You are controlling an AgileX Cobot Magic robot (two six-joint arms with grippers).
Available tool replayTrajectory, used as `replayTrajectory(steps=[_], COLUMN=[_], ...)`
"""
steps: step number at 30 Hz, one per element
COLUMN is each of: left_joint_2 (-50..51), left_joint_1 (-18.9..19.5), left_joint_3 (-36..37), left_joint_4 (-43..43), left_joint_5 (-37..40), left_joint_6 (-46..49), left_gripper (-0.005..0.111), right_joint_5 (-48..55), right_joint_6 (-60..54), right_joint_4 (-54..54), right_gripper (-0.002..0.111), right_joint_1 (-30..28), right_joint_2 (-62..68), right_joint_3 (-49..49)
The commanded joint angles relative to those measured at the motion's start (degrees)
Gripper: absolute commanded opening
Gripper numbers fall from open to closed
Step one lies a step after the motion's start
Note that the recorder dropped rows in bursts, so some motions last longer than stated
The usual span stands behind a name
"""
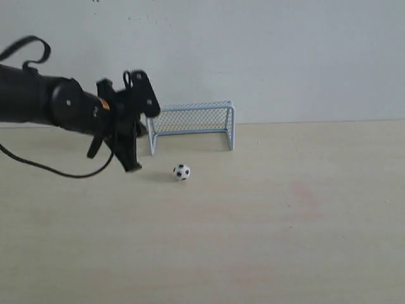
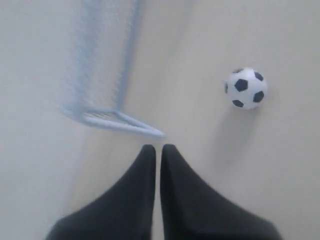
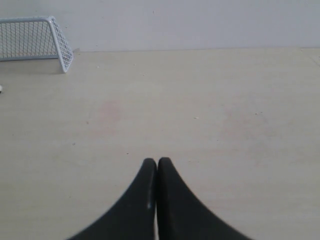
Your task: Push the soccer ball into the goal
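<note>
Soccer ball [image 1: 181, 171] before goal [image 1: 190, 119], seemingly apart

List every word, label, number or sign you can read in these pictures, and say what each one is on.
No readable text in any view.
ball: only black patches, no print.
goal: bare frame and mesh, no label.
left arm: an orange spot, too small to tell whether it is a label.
table and wall: no writing.
</note>
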Motion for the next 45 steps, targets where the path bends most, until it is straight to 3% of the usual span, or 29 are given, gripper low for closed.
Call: replayTrajectory(steps=[1, 5, 11, 26, 29, 34, 39, 45], left_joint_2=[-7.73, -14.43, -25.27, -69.43, -79.76, -92.82, -102.22, -108.15], left_joint_1=[-0.46, -0.46, -0.58, -0.58, -0.58, 1.79, 6.15, 7.01], left_joint_3=[-0.26, -0.26, 2.95, 33.85, 37.57, 38.15, 38.16, 38.16], left_joint_4=[1.17, 1.17, 1.17, 1.17, 1.17, 6.39, 26.04, 24.96], left_joint_5=[-7.11, -7.52, -1.81, -1.08, 2.74, 16.53, 24.90, 25.78], left_joint_6=[-3.94, -4.90, -4.90, -19.40, -21.09, -32.33, -52.83, -57.61], left_gripper=[0.004, 0.004, 0.004, 0.004, 0.004, 0.004, 0.004, 0.004], right_joint_5=[-0.42, -0.42, -0.42, -0.42, -0.42, -0.32, -0.32, -0.32], right_joint_6=[0.00, 0.00, 0.00, 0.00, 0.00, 0.00, 0.00, 0.00], right_joint_4=[-0.01, -0.01, -0.01, -0.01, -0.01, -0.01, -0.01, -0.01], right_gripper=[0.000, 0.000, 0.000, 0.000, 0.000, 0.000, 0.000, 0.000], right_joint_1=[0.13, 0.13, 0.13, 0.13, 0.13, 0.13, 0.13, 0.13], right_joint_2=[-0.30, -0.30, -0.30, -0.30, -0.30, -0.30, -0.30, -0.30], right_joint_3=[-0.03, -0.03, -0.03, -0.03, -0.03, -0.03, -0.03, -0.03])
